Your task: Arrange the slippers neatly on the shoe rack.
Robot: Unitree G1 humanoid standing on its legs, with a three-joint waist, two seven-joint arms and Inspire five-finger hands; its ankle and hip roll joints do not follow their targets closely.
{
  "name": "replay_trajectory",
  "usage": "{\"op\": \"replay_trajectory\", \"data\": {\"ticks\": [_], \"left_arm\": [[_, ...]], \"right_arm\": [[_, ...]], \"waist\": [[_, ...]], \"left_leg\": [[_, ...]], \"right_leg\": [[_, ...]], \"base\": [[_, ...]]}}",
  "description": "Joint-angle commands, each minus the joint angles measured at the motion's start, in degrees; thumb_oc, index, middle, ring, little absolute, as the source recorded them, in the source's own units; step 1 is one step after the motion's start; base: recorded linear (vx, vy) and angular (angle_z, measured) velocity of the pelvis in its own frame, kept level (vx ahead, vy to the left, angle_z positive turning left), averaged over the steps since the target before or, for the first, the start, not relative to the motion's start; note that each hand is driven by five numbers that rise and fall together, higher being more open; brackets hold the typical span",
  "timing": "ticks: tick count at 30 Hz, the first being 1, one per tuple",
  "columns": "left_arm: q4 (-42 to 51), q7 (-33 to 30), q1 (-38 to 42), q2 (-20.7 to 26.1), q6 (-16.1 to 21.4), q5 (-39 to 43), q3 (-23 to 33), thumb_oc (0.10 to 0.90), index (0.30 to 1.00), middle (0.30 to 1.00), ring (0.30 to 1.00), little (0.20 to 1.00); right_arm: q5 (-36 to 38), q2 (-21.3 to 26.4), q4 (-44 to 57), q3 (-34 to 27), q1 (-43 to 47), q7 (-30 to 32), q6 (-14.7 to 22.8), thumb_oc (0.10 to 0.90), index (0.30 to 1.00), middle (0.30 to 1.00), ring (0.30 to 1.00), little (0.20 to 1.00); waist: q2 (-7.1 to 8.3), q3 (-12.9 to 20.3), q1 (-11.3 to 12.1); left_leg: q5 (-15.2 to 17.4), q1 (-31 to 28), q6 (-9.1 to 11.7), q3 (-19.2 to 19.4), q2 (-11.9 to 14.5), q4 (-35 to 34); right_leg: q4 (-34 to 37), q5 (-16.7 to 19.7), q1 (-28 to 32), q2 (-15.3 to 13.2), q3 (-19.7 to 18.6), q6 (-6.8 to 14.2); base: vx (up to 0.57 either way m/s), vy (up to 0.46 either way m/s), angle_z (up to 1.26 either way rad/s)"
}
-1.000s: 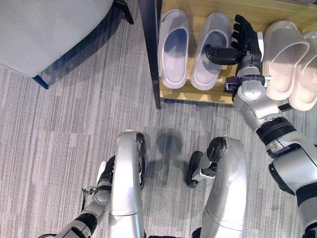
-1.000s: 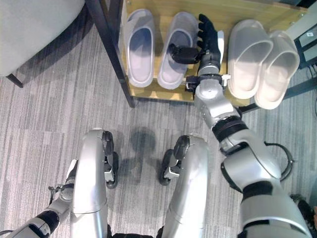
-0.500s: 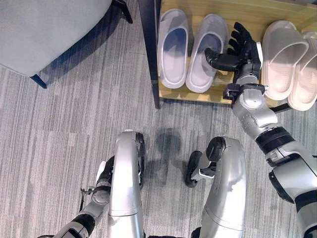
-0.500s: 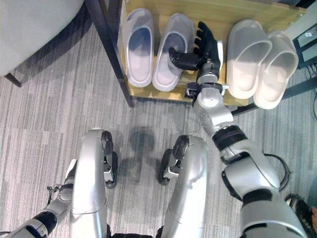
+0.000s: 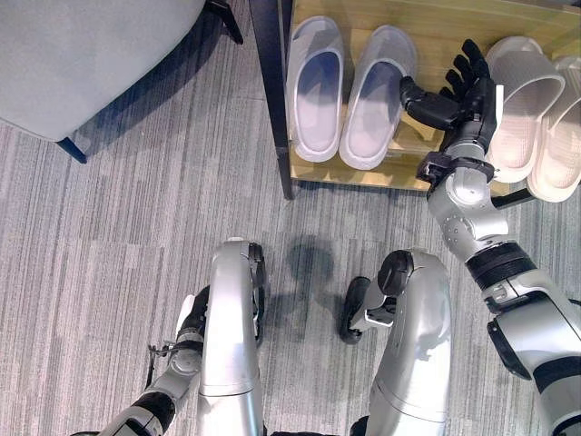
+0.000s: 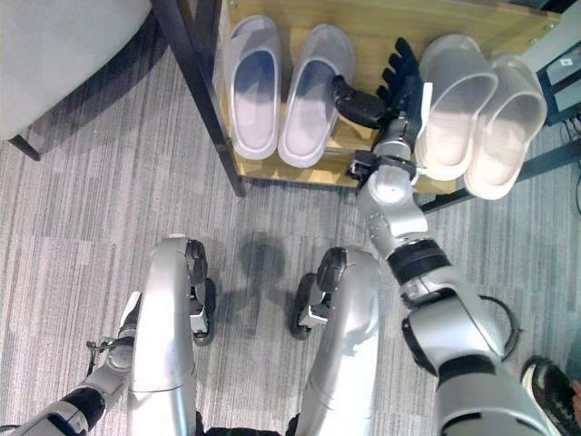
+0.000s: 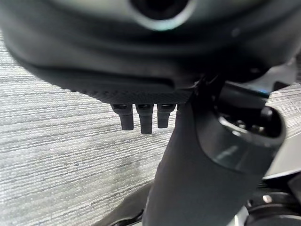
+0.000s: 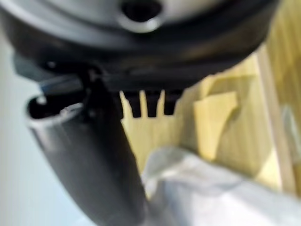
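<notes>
the right hand (image 5: 463, 91) is hovering over the shoe rack (image 5: 427, 27) with fingers spread and thumb out, gripping nothing, in the gap between the pale lilac slippers (image 5: 349, 91) and the cream slippers (image 5: 531, 109). both pairs are lying on the wooden shelf, the cream pair hanging over its front edge. its thumb seems just beside the nearer lilac slipper, though contact is hard to judge. nudging well probably means pushing flat-fingered and level, squaring the heels without tipping anything off. the left hand (image 7: 146, 117) is hanging idle above the carpet (image 5: 109, 254), fingers relaxed.
</notes>
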State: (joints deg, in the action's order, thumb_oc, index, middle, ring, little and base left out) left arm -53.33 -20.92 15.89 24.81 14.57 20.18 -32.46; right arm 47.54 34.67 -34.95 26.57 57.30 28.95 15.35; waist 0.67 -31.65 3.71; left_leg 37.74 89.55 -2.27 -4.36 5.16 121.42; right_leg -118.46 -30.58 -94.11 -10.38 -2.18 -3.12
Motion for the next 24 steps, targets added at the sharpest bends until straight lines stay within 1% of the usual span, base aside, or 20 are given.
{"op": "replay_trajectory", "data": {"ticks": [1, 6, 15, 19, 24], "left_arm": [[3.8, -1.2, -2.7, -2.6, 1.8, -1.6, -2.2, 0.8, 0.9, 0.9, 0.9, 0.9], [3.6, -1.3, -2.6, -2.7, 1.6, -1.9, -2.4, 0.8, 0.9, 0.9, 0.9, 0.9], [3.8, -1.4, -2.8, -2.5, 1.5, -2.4, -3.0, 0.8, 0.9, 0.9, 0.9, 0.9], [7.0, -1.5, -4.1, -1.2, 1.8, -2.5, -3.3, 0.8, 0.9, 0.9, 0.9, 0.9], [13.3, -1.0, -6.5, 1.5, 1.9, -2.1, -3.4, 0.8, 0.9, 0.9, 0.9, 0.9]], "right_arm": [[-0.3, 2.1, 8.9, -1.5, 4.1, -0.5, 6.7, 0.8, 0.9, 0.9, 0.9, 0.9], [0.5, 1.1, 9.0, -1.0, 4.1, -0.9, 6.6, 0.8, 0.9, 0.9, 0.9, 0.9], [1.1, 0.2, 6.8, -1.5, 5.7, -0.6, 7.2, 0.8, 0.9, 0.9, 0.9, 0.9], [1.2, -0.4, 5.7, -1.4, 6.6, -0.2, 7.0, 0.8, 0.9, 0.9, 0.9, 0.9], [0.4, -0.6, 4.7, -1.2, 6.7, 0.3, 6.2, 0.8, 0.9, 0.9, 0.9, 0.9]], "waist": [[-0.57, 1.9, 2.8], [-0.53, 1.9, 2.9], [-1.04, 1.9, 3.6], [-1.63, 1.9, 4.0], [-2.4, 1.9, 4.8]], "left_leg": [[3.3, 0.4, -3.4, -1.8, -2.9, -2.1], [3.2, 0.4, -3.4, -1.8, -3.0, -2.2], [3.1, 0.4, -3.3, -1.9, -3.3, -2.2], [3.1, 0.4, -3.3, -1.9, -3.4, -2.2], [3.1, 0.4, -3.4, -2.1, -3.7, -2.3]], "right_leg": [[-3.7, -6.4, 4.2, 2.8, -5.6, -6.1], [-3.6, -6.3, 4.2, 2.9, -5.6, -6.1], [-3.7, -6.2, 4.2, 2.9, -5.4, -6.0], [-3.8, -6.1, 4.2, 2.9, -5.5, -5.9], [-3.8, -5.9, 4.2, 2.9, -5.3, -6.0]], "base": [[0.0, 0.0, 0.0], [0.0, 0.0, 0.0], [0.0, 0.0, 0.0], [0.0, 0.0, 0.0], [0.0, 0.0, 0.0]]}}
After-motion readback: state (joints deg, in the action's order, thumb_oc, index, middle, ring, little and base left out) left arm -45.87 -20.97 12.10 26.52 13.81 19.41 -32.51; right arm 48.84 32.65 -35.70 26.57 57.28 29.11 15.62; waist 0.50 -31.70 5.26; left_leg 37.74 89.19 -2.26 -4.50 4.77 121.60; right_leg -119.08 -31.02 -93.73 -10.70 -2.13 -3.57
